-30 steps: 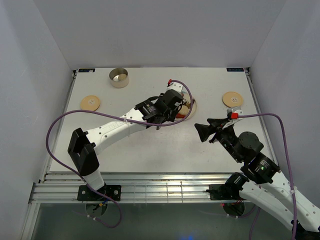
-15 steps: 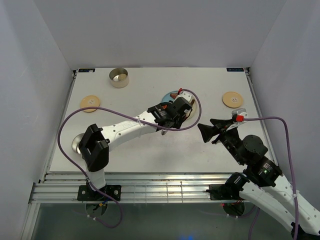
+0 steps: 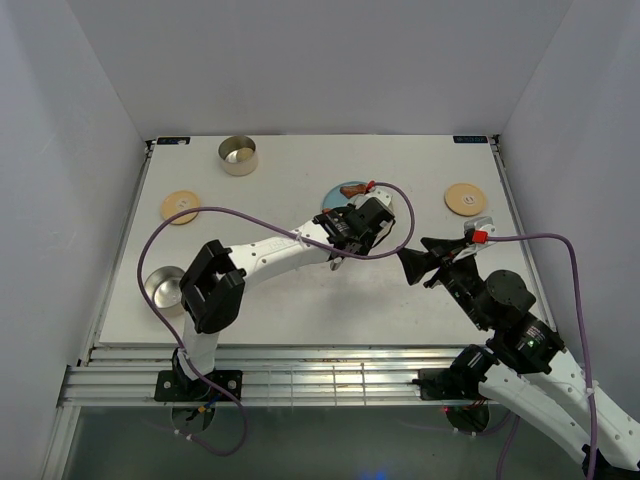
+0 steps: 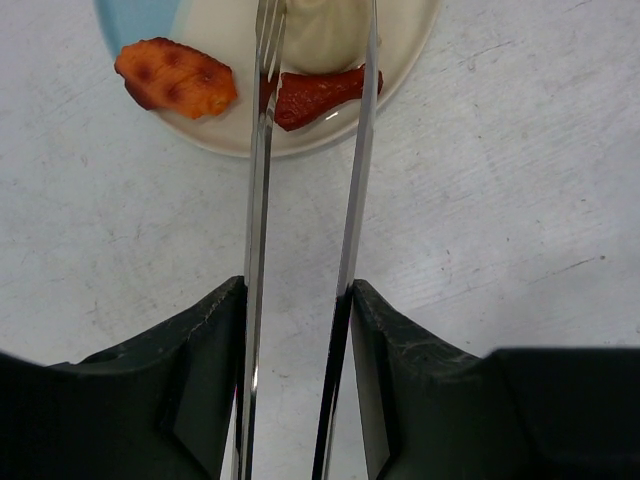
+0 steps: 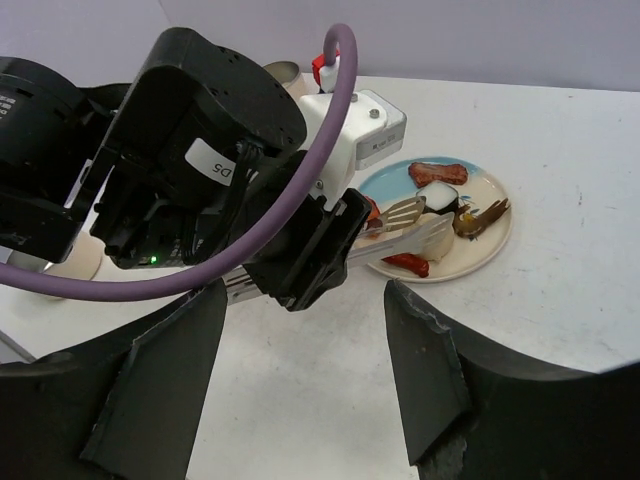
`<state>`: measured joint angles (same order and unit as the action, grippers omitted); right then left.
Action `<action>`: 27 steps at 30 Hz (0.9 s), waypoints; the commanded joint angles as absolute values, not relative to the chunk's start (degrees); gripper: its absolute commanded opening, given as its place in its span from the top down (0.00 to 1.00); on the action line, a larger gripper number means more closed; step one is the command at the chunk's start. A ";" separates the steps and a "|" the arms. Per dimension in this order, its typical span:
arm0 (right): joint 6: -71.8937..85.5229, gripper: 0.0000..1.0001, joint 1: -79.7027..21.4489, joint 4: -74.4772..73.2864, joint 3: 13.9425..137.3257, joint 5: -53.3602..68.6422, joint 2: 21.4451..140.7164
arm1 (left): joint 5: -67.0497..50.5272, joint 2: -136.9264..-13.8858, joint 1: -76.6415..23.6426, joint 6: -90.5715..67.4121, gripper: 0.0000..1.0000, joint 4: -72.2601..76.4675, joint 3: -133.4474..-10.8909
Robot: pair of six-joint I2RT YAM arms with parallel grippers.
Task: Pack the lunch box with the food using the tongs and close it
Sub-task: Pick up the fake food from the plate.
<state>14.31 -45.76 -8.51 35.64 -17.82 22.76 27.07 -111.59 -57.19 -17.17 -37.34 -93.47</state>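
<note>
We judge packing barely begun: left tool [image 4: 298, 296] pinching tongs [image 4: 261, 200] above food [image 4: 175, 78], right tool [image 5: 303, 298] spread, lunch box [image 3: 238, 166] open.

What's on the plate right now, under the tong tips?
On the plate: a white piece between the tongs' tips, a red piece beside it, an orange-brown piece and a dark piece. Whatever lies beneath the white piece and tips is covered.

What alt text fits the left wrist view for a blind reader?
The left end effector holds slim metal tongs, whose two arms reach over the rim of a cream-and-blue plate with a red piece and a white piece between them. An orange-brown piece lies beside them on the plate.
</note>
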 commanded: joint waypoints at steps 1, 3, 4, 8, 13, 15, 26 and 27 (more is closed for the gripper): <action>13.53 0.30 -45.88 -6.07 35.16 -18.54 22.24 | 30.14 -110.74 -57.48 -16.52 0.45 -36.39 -95.54; 13.54 0.30 -45.88 -6.06 35.16 -18.63 22.24 | 30.32 -110.83 -57.48 -16.79 0.45 -36.39 -95.36; 13.54 0.30 -45.88 -6.15 35.16 -18.63 22.15 | 30.41 -110.92 -57.48 -16.87 0.45 -36.30 -95.36; 13.54 0.30 -45.88 -6.06 35.07 -18.81 22.15 | 30.32 -111.27 -57.48 -16.79 0.44 -35.51 -95.45; 13.54 0.30 -45.97 -6.06 35.07 -18.90 22.06 | 30.32 -111.18 -57.48 -16.79 0.43 -35.51 -95.36; 13.54 0.30 -45.88 -6.06 35.16 -18.90 22.06 | 30.32 -110.66 -57.48 -16.96 0.42 -35.51 -95.10; 13.54 0.30 -45.88 -6.06 35.07 -18.90 22.24 | 30.85 -108.98 -57.48 -17.75 0.40 -35.33 -94.22; 13.54 0.30 -45.88 -6.06 35.16 -18.90 22.15 | 30.94 -109.16 -57.48 -17.67 0.40 -35.16 -94.22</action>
<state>14.31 -45.76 -8.78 34.96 -17.89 22.68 29.56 -112.20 -57.19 -17.28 -36.82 -93.51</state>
